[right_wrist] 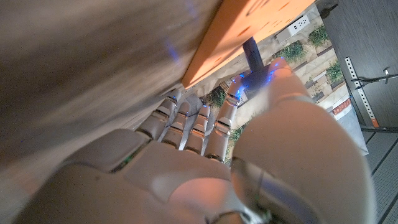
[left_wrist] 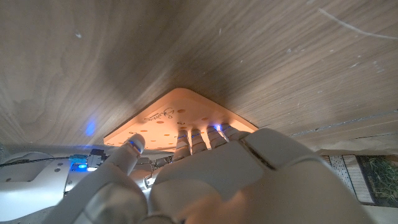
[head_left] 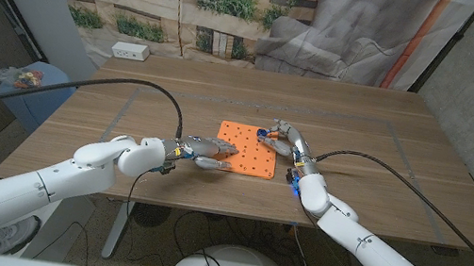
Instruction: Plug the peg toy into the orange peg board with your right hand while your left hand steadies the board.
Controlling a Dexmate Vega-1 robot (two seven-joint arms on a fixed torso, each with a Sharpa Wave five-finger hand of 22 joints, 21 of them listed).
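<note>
Peg toy (right_wrist: 253, 55) is a small dark blue stick — looks like light, stiff plastic, probably slick, so I'd keep hold on its wide head. My right hand (head_left: 282, 138) has its fingers (right_wrist: 186, 121) curled, thumb and a fingertip pinching the peg at the orange peg board (head_left: 246, 151)'s far right corner, mid-counter. Left hand (head_left: 207, 152) presses on the board's near left part, fingers together — it's thin and could slide.

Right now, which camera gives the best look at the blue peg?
The right wrist view: the blue peg stands out dark against the orange board, pinched by the right robot hand. The head view shows only a blue speck. The left wrist view shows the board's corner, no peg.
</note>
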